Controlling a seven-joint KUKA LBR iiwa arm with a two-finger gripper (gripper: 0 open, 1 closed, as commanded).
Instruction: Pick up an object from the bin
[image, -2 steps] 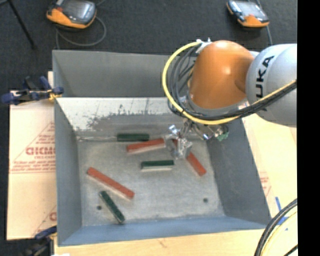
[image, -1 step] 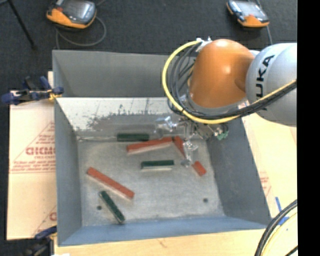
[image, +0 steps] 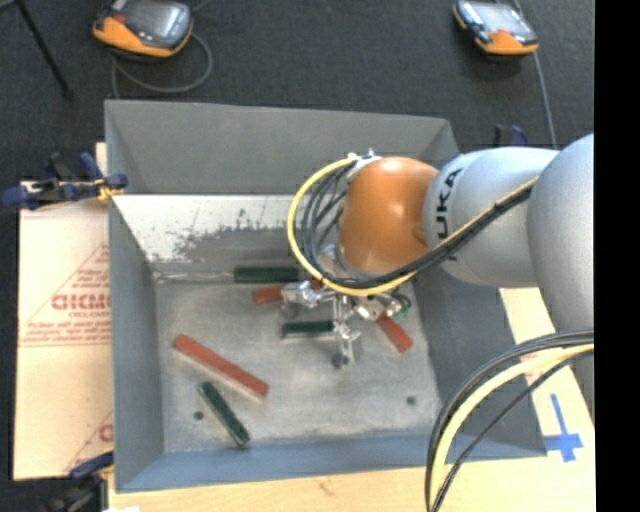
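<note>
Seemingly three red sticks (image: 220, 365), three green sticks (image: 223, 413) lie.

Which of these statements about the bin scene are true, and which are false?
1. A long red bar lies in the lower left of the bin. True.
2. The pincer hangs over that red bar. False: it is near the bin's middle, next to a short dark green piece.
3. A dark green bar lies just below the long red bar in the view. True.
4. The arm reaches in from the view's left. False: it comes in from the right.
</note>
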